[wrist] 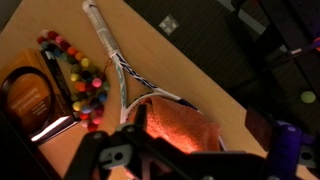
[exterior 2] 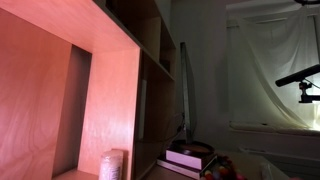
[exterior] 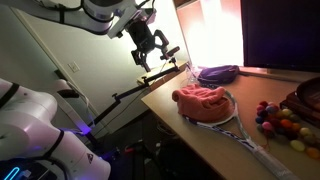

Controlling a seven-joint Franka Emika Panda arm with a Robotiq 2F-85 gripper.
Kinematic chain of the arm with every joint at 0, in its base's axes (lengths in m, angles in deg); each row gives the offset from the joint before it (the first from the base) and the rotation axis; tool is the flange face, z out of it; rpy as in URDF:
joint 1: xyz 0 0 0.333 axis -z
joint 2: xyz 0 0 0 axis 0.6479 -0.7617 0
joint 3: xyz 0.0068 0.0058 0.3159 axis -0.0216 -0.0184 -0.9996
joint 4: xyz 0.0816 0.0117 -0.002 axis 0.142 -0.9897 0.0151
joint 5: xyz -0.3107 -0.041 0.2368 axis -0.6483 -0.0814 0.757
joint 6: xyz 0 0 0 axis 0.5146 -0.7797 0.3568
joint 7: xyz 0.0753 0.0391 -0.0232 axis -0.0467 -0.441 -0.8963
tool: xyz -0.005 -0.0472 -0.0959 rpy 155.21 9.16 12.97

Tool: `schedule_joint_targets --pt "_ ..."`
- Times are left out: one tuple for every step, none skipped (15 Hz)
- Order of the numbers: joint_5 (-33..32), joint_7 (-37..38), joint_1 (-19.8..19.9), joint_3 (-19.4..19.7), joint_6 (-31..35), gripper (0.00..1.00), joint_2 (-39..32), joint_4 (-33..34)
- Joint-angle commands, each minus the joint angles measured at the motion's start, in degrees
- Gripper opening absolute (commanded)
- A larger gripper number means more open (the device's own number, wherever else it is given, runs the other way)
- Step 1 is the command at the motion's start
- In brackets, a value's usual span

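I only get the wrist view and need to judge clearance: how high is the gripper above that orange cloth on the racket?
Observer: In an exterior view the gripper hangs well above the table, apart from the cloth.
Operator: Are the jaws open? Here they are just a dark blur.
Observer: Open, with nothing between them.
Operator: Is there anything beyond the cloth that I am missing?
Observer: A bright lit panel stands at the far end of the table, behind the cloth.
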Motion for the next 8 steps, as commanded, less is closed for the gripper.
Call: schedule_joint_targets --pt "0.0 0.0 -0.2 0.2 -0.1 1.00 0.0 0.1" --pt "0.0 0.0 -0.2 0.2 -0.1 1.00 0.0 0.1" --pt "-0.5 -0.4 -0.1 0.3 0.9 1.00 -1.3 1.0" --pt "-1.1 -0.5 -0.1 0.1 1.1 1.00 -2.4 1.9" --pt "-1.1 -1.3 -0.2 0.2 2.9 1.00 -3.4 2.8" --pt "-2.0 -0.8 -0.1 -0.3 2.9 1.00 -5.0 4.3" --pt "-2.2 -1.7 0.0 -0.2 4.5 1.00 -6.5 5.6" --pt "-2.2 -1.8 0.1 -0.1 5.2 1.00 -8.0 7.1"
